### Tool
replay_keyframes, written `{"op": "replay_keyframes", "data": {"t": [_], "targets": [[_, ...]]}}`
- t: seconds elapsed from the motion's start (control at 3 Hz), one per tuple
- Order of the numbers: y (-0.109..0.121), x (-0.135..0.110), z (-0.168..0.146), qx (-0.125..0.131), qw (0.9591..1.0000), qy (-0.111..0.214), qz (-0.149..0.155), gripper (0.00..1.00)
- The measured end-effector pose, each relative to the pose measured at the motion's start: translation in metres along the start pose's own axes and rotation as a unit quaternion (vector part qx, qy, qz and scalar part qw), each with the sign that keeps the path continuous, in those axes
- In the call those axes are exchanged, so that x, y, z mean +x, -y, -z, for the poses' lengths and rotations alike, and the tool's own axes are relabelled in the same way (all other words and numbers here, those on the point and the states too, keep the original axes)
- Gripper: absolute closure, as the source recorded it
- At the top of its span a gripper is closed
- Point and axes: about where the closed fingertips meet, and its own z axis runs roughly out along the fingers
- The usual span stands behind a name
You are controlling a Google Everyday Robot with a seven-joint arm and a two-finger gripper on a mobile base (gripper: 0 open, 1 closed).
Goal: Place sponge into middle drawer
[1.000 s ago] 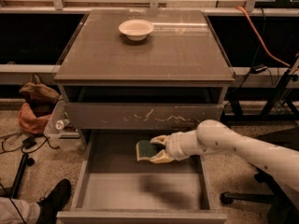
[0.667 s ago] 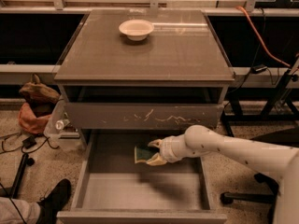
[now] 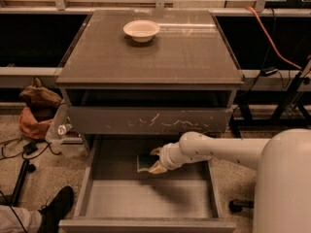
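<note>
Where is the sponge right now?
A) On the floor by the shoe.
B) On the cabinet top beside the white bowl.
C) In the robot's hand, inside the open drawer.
C: the hand grips the sponge low inside the open middle drawer, toward its back, far from the white bowl.

Smooth glossy white arm [image 3: 228,149] of thick rounded tube segments, bulky white dome-like shell [image 3: 284,178] at lower right, ringed white wrist collar with small dark specks, pale cream-tan fingers [image 3: 158,168] on the gripper [image 3: 152,161], clamped on the sponge [image 3: 143,163] inside the middle drawer [image 3: 146,200]
</note>
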Motion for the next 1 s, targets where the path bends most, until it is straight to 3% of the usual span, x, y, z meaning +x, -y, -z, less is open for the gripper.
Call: {"op": "replay_keyframes", "data": {"t": [0.33,0.67,1.0], "targets": [[-0.009,0.016,-0.01,-0.008,0.9986,0.039,-0.034,1.0],[-0.026,0.056,-0.001,0.001,0.9912,0.062,-0.117,1.0],[-0.026,0.056,-0.001,0.001,0.9912,0.062,-0.117,1.0]]}}
